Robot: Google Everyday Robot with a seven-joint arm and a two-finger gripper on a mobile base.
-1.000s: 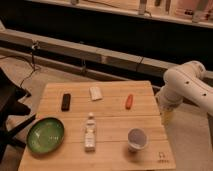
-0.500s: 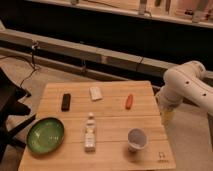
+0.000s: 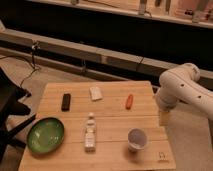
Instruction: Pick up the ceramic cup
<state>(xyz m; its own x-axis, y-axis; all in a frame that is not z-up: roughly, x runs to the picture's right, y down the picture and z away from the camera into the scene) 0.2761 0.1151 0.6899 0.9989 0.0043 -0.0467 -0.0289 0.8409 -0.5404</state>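
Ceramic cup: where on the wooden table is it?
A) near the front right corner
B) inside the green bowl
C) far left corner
A: the ceramic cup stands by the front right corner; the gripper hangs at the right edge of the table, apart from the cup.

Green bowl [image 3: 45, 135], clear bottle [image 3: 90, 133], table [image 3: 115, 118]
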